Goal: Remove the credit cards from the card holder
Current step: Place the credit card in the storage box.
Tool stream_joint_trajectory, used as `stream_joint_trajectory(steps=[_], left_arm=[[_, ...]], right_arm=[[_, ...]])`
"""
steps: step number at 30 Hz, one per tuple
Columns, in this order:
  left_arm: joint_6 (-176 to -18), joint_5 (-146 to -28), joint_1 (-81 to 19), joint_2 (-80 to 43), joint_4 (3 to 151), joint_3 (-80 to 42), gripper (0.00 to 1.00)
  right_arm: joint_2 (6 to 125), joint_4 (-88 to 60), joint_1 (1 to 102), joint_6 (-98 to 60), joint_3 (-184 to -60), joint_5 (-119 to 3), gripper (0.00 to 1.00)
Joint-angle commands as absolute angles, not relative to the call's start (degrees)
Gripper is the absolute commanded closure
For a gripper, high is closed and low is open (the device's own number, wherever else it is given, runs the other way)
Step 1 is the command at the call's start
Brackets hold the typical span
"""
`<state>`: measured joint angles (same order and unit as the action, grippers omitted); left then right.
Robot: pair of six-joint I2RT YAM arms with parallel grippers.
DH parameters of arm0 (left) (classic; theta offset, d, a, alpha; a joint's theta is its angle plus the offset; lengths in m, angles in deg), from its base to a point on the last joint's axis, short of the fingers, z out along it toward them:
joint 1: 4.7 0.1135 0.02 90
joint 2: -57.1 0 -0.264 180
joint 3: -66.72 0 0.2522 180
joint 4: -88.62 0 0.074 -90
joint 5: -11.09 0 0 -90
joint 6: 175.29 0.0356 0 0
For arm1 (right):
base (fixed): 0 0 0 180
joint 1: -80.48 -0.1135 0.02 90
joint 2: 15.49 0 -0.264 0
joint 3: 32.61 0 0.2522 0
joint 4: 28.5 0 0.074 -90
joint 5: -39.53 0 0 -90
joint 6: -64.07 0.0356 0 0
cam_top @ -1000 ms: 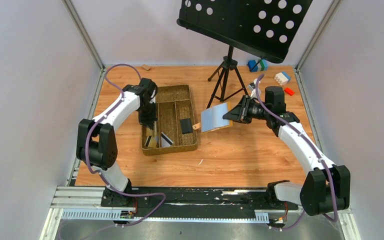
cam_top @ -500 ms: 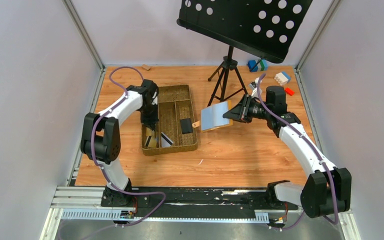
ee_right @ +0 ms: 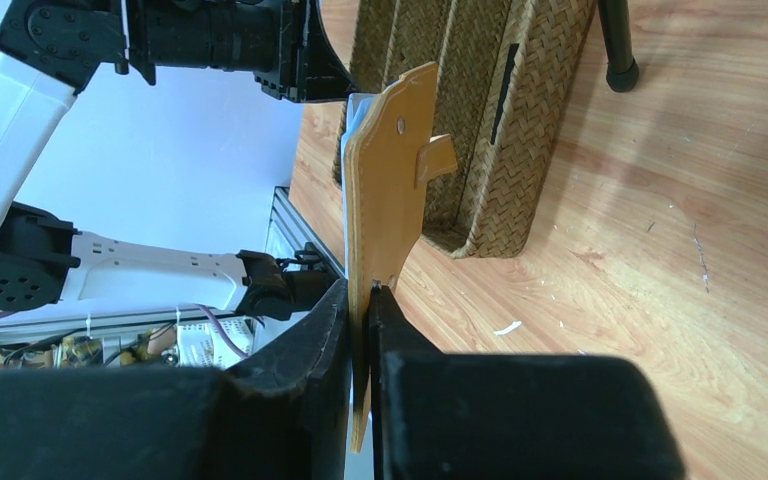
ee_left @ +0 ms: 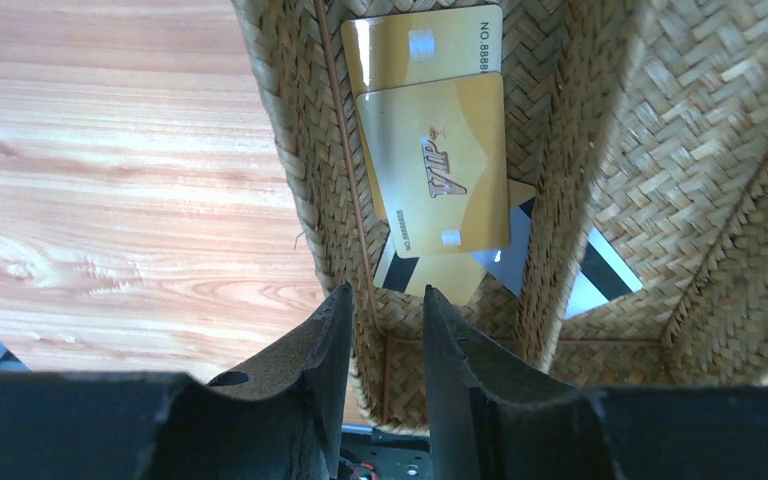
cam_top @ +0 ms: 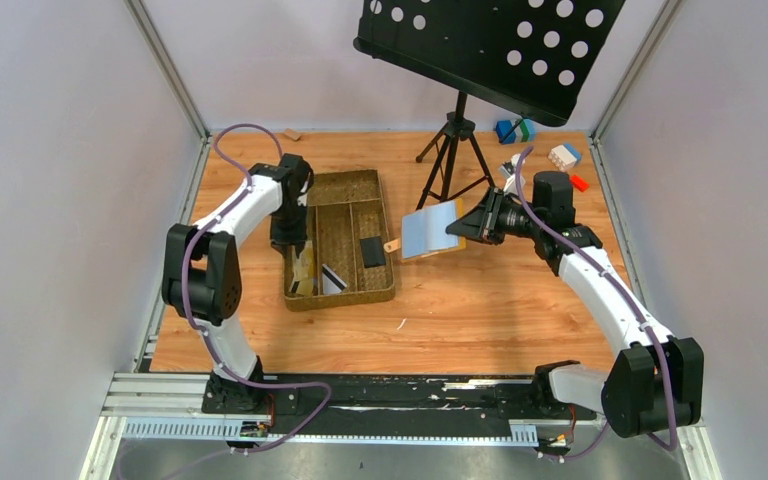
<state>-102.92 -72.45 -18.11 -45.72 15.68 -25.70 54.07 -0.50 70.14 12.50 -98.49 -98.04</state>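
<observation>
The card holder [cam_top: 428,233], mustard-yellow outside and grey-blue inside, hangs unfolded above the table to the right of the woven tray [cam_top: 340,297]. My right gripper [cam_top: 458,229] is shut on its right edge. In the right wrist view the card holder [ee_right: 388,190] stands edge-on in that gripper [ee_right: 363,296]. My left gripper [ee_left: 384,302] hovers open and empty over the tray's left compartment. Below it lie two gold credit cards [ee_left: 438,165] on a striped one. Another striped card [cam_top: 333,278] and a black card [cam_top: 372,250] lie in neighbouring compartments.
A music stand's tripod [cam_top: 450,150] stands just behind the tray and card holder, its black perforated desk [cam_top: 490,45] overhanging the back. Toy blocks [cam_top: 566,157] sit at the back right corner. Enclosure walls close in left, right and behind.
My left gripper has opened, and one more gold card now lies in the tray's left compartment. The right gripper and card holder have stayed put.
</observation>
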Motion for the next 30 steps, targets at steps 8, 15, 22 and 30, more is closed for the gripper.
stream_joint_trajectory(steps=[8,15,22,30], left_arm=[[-105.0,-90.7,-17.9,-31.8,15.1,-28.7,0.59],[-114.1,-101.7,-19.6,-22.4,26.8,-17.3,0.25],[-122.6,-105.3,-26.6,-18.9,37.7,-9.6,0.00],[-132.1,-111.7,-29.0,-15.3,53.9,-3.5,0.00]], right_arm=[[53.1,-7.2,70.0,15.2,-97.5,-99.4,1.00],[53.4,-9.7,69.0,16.6,-96.5,-100.0,1.00],[53.7,-11.9,67.5,18.2,-95.7,-100.4,1.00],[53.0,-11.4,66.3,18.7,-95.4,-101.1,1.00]])
